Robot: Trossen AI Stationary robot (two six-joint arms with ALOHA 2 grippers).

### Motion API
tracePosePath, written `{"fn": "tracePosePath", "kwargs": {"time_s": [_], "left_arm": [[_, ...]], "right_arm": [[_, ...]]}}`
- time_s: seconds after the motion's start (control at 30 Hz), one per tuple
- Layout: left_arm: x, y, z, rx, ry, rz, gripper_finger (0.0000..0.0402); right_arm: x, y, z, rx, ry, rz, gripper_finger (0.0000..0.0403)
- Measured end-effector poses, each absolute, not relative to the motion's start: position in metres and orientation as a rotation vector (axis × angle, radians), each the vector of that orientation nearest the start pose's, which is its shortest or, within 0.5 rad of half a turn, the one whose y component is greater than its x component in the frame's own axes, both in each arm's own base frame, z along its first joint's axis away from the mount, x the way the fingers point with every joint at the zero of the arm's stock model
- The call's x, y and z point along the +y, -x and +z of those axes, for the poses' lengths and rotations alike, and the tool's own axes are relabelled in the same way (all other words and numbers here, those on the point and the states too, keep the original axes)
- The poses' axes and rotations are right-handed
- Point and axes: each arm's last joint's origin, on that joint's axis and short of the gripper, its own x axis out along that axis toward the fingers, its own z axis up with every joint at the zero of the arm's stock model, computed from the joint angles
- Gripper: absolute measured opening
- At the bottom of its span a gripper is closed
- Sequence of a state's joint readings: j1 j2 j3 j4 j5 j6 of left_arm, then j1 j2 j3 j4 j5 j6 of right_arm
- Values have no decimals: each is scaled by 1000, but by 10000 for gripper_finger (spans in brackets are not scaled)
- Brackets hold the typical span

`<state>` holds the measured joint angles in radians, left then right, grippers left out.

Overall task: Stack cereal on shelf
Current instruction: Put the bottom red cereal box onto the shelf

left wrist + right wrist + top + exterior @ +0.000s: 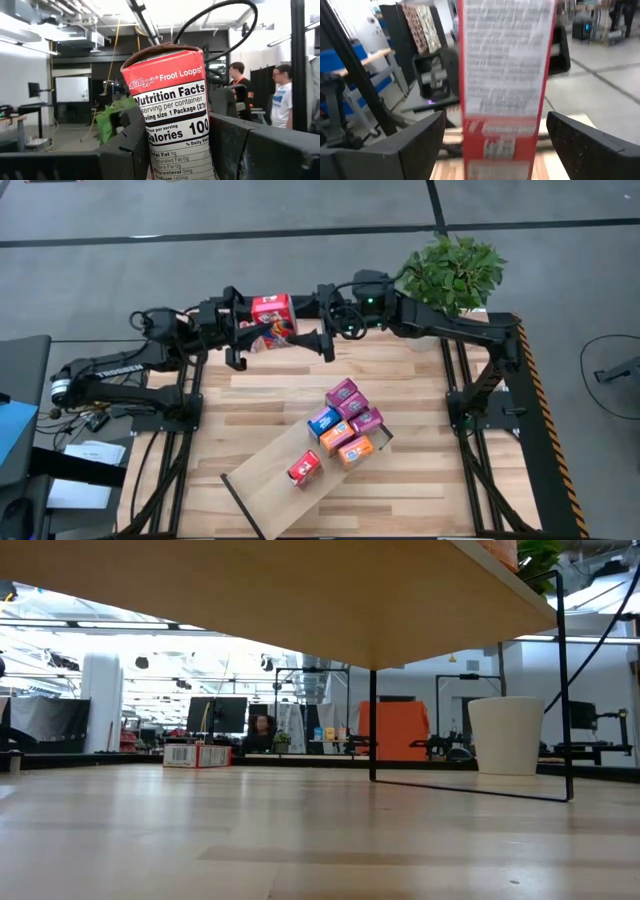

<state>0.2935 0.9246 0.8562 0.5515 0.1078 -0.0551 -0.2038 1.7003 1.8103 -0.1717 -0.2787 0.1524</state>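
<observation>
A red Froot Loops cereal box (272,310) is held up in the air over the table's far edge, between my two grippers. My left gripper (243,328) comes from the left and is shut on it; the box's Nutrition Facts panel fills the left wrist view (172,110). My right gripper (318,328) faces it from the right, open, with its fingers (420,142) on either side of the box (505,75) and a gap to each. Several more boxes, magenta (347,398), blue (324,421), orange (346,445) and red (305,468), stand on the pale wood shelf (270,485). My left gripper pinches the box's near end between its two fingers, one on each narrow edge of the Nutrition Facts panel (152,150). The fingers (132,145) come level from the table's left side. The box reaches out beyond them, lifted clear of the table.
The shelf lies slantwise across the table's middle; the low view shows its underside (330,600) and black legs (372,725). A potted plant (452,272) in a white pot (505,735) stands at the far right corner. A red and white box (197,755) lies far back on the table. People stand beyond (282,95).
</observation>
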Motion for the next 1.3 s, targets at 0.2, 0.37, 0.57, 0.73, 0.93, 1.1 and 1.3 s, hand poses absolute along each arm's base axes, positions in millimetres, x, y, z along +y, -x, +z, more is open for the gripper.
{"fn": "tracePosePath", "kwargs": {"time_s": [0.2,0.37,0.57,0.73,0.93,1.1,1.3], "left_arm": [[51,-191,401,-474,-45,161,146],[51,-191,401,-471,-41,162,146],[52,-192,399,-450,-6,186,153],[49,-186,393,-347,32,177,189],[42,-165,392,-242,64,173,247],[36,-135,407,-13,108,259,270],[33,-121,453,48,106,288,272]], "right_arm": [[-68,-382,448,38,-158,70,329],[-68,-382,448,37,-157,64,250],[-69,-382,448,42,-158,61,173],[-69,-383,445,59,-161,61,169],[-69,-381,447,56,-160,62,197],[-69,-380,439,138,-145,66,195],[-63,-378,427,258,-117,94,183]]}}
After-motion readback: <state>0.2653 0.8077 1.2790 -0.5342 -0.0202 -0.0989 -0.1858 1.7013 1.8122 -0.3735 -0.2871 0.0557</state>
